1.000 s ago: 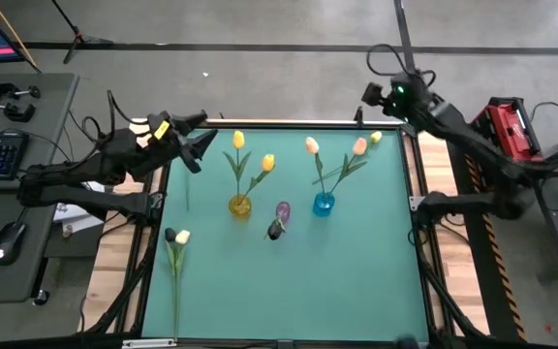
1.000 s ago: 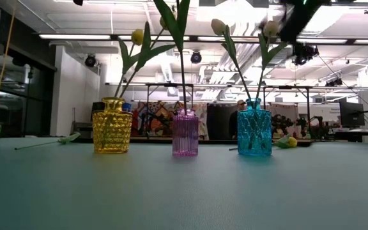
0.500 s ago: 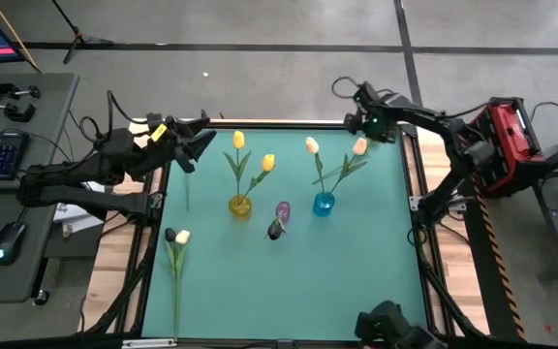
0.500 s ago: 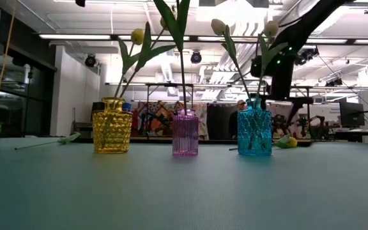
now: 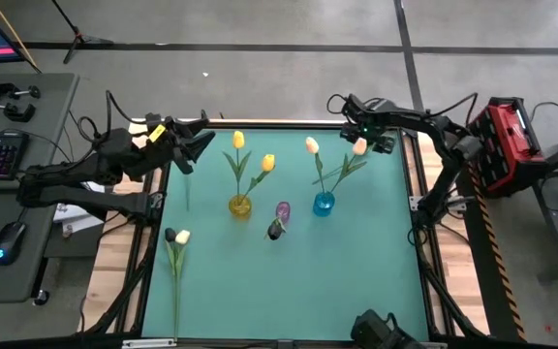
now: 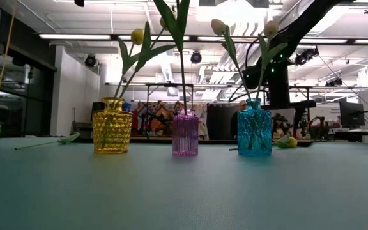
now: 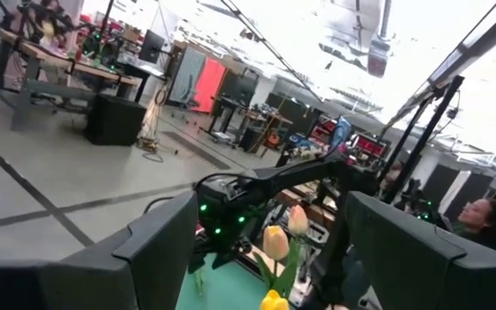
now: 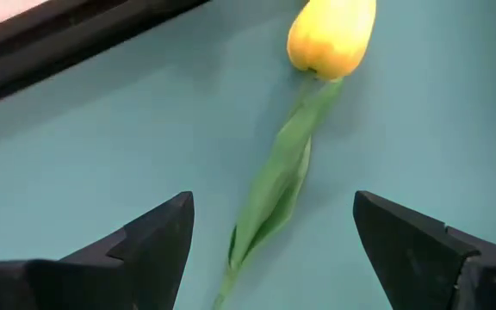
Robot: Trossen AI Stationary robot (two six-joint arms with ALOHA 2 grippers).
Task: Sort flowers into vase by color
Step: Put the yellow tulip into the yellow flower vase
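Note:
A loose yellow tulip (image 8: 332, 34) lies on the green table near its far right corner, its leaf and stem (image 8: 274, 189) flat on the mat; it also shows in the low view (image 6: 291, 142). My right gripper (image 8: 274, 250) is open above it, one finger on each side of the stem, touching nothing. In the high view my right gripper (image 5: 371, 138) hides this tulip. My left gripper (image 5: 200, 142) is open and empty, held in the air at the far left edge. The yellow vase (image 5: 239, 205) holds two yellow tulips, the blue vase (image 5: 324, 204) two peach ones, the purple vase (image 5: 282, 209) a dark one.
A dark tulip (image 5: 170, 235) and a cream-white tulip (image 5: 183, 237) lie side by side at the table's left, stems toward the near edge. A bare stem (image 5: 187, 192) lies near the left edge. The three vases stand in a row mid-table. A desk with a keyboard stands to the left.
My right gripper has swung from beyond the table's far right corner toward the left and down, and now stands over the loose yellow tulip. In the low view its arm has come down behind the blue vase. The flowers and vases have stayed put.

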